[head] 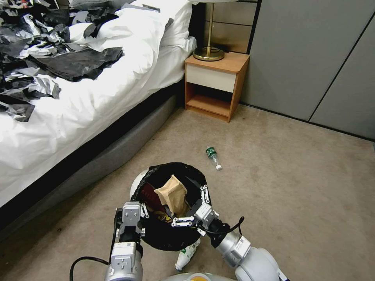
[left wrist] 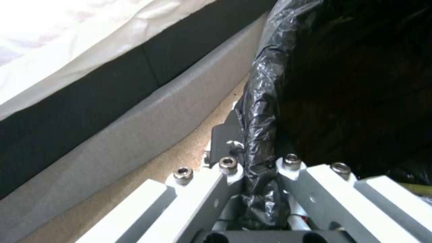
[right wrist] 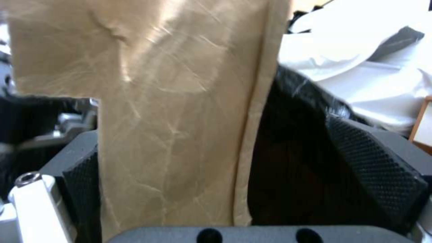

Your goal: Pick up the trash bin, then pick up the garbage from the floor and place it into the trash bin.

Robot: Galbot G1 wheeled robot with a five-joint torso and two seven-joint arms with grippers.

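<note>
Left gripper [head: 137, 218] pinches the near-left rim of the trash bin [head: 170, 171], holding it up beside the bed [head: 78, 109]. Right gripper [head: 191, 208] hangs over the bin's mouth, jaws spread wide, the brown paper bag [head: 172, 195] standing loose between them inside the bin. One small bottle [head: 213, 157] lies on the carpet farther off, another [head: 187, 253] just under the bin.

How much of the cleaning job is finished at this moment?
Done: the left pincer holds the trash bin by its lined rim, and a red packet lies inside. In hand: the right pincer is open over the bin, with the brown paper bag standing between its fingers. Left: the green-labelled bottle and a white bottle on the carpet.
</note>
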